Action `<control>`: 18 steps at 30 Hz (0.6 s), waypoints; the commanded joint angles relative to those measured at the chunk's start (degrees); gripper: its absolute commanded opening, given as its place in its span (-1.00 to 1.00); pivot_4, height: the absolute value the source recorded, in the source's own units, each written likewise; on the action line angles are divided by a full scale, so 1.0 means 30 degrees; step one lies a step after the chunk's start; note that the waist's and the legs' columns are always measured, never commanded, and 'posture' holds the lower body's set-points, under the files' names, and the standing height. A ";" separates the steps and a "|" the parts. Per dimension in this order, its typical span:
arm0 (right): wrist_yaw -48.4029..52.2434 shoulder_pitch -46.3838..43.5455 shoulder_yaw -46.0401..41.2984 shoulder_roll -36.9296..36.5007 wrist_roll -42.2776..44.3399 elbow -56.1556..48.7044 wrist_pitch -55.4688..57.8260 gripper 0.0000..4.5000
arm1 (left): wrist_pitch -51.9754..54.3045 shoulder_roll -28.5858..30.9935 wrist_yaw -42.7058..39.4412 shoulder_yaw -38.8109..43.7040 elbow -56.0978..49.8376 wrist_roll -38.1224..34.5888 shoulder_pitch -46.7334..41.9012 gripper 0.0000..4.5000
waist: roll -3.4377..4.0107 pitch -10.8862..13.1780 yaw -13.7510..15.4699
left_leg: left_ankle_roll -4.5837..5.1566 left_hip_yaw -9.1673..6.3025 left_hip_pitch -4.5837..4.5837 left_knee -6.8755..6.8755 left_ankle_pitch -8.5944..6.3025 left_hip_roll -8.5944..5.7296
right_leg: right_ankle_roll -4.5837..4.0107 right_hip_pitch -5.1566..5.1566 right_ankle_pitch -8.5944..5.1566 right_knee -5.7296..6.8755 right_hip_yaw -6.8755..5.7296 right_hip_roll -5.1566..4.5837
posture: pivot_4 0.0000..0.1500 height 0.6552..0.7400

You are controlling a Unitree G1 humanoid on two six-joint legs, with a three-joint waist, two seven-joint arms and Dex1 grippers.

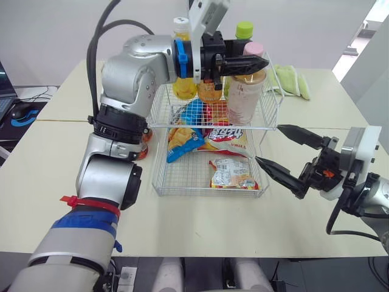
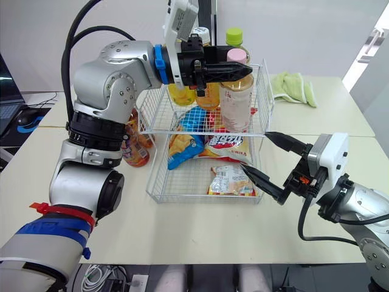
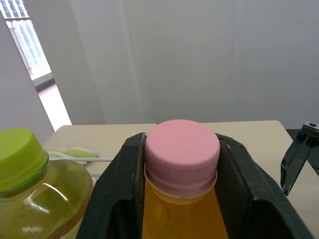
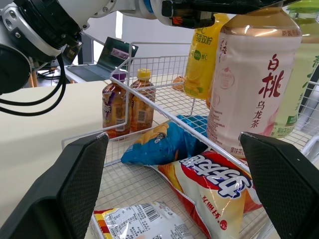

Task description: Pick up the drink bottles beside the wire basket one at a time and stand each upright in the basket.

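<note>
The wire basket is metal, the bottle glossy plastic, its cap ribbed, the table matt.

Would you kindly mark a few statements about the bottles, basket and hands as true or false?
1. The left hand is shut on the pink-capped bottle. True.
2. The right hand grips a snack bag. False: it is open and holds nothing, beside the basket.
3. Two bottles stand on the table outside the basket. True.
4. The green-capped bottle lies on its side on the table. False: it stands upright in the basket.
5. The cloth is in the basket. False: it lies on the table behind it.
</note>
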 commanded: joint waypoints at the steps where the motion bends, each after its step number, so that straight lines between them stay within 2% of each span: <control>1: 0.0062 -0.0179 -0.0593 -0.0297 0.0280 -0.0450 -0.0220 1.00 | -0.0280 -0.0128 0.0079 0.0613 -0.0834 -0.0048 -0.0230 0.44 | 0.0000 0.0000 -0.0004 | 0.0000 -0.0001 0.0000 0.0000 0.0000 0.0000 | 0.0000 0.0000 0.0000 0.0002 -0.0001 0.0000 | 1.00 1.00; 5: 0.0128 -0.0382 -0.0349 -0.0270 0.0217 -0.0281 -0.0247 1.00 | -0.0049 0.0016 0.0078 0.1002 -0.0943 -0.0272 -0.0434 0.99 | 0.0001 0.0000 -0.0004 | 0.0000 -0.0002 0.0000 0.0000 0.0000 0.0000 | 0.0000 0.0000 0.0000 0.0004 -0.0001 0.0000 | 1.00 1.00; 12: 0.0618 -0.1005 0.0033 -0.0280 0.0094 0.0275 -0.0331 1.00 | 0.0925 0.0973 0.0125 0.2487 -0.1325 -0.1051 -0.1346 0.99 | 0.0000 0.0000 -0.0020 | 0.0000 -0.0001 0.0005 0.0004 0.0000 0.0000 | 0.0000 0.0000 0.0000 0.0011 -0.0001 0.0000 | 1.00 1.00; 18: 0.1584 -0.2028 0.0762 -0.0242 0.0132 0.0934 -0.0332 1.00 | 0.2737 0.2872 0.0135 0.4410 -0.2959 -0.2603 -0.0863 0.99 | 0.0002 -0.0001 -0.0067 | 0.0000 -0.0003 0.0014 0.0002 0.0000 0.0004 | 0.0000 0.0000 0.0000 0.0025 -0.0002 0.0000 | 1.00 1.00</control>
